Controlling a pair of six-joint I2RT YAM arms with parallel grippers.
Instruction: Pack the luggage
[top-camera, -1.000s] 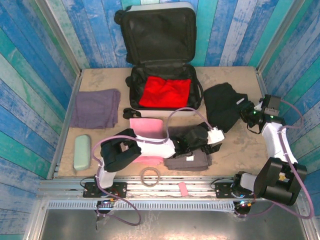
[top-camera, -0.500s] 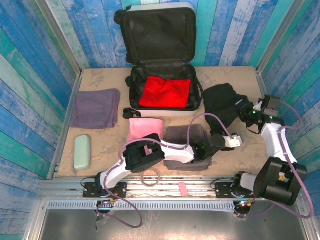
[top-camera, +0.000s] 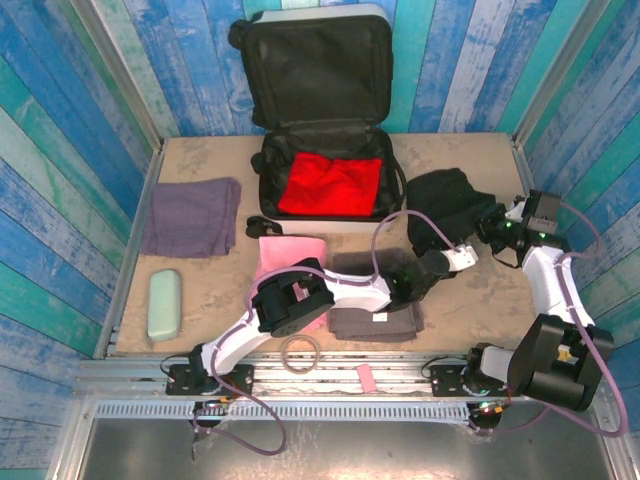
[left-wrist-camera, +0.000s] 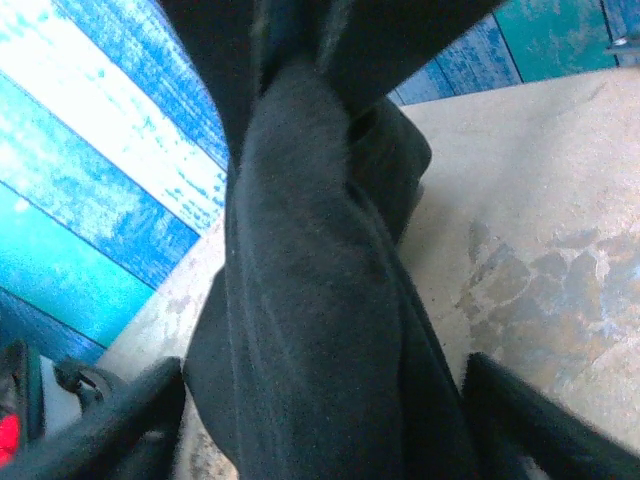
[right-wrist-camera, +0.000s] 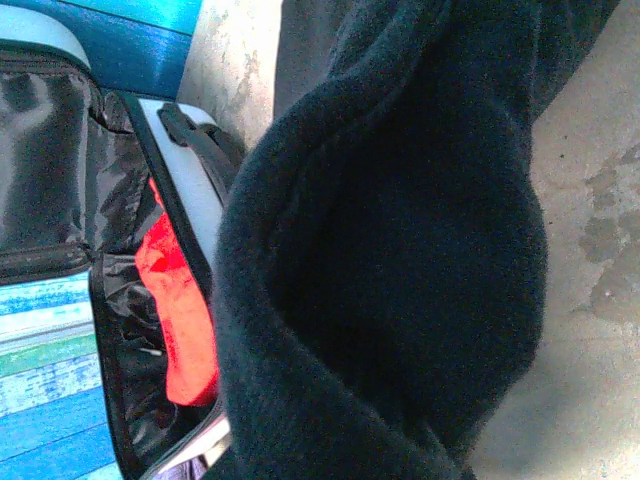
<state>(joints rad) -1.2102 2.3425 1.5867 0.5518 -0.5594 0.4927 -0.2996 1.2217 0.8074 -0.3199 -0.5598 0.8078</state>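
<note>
The luggage lies open at the upper centre of the top view, its lid propped against the back wall and its base flat on the table. One item is packed: a red cloth spread in the base. The step in hand looks like the black garment, heaped just right of the luggage. The right gripper sits at the garment's right edge, closed, and seems to have a fold pinched; its wrist view has bunched black fabric right up at the lens. The left gripper has its arm stretched across the table to the garment's lower edge. In its wrist view the fingers stand apart on either side of a hanging twist of the fabric, not yet clamped on it. Waiting on the table are a purple cloth at the left, a pink cloth in the centre, a grey cloth under the left arm, a mint case at the lower left and a ring at the near edge. By that count the packing is early: one thing in, one being handled, several to go, and the lid to shut.
</note>
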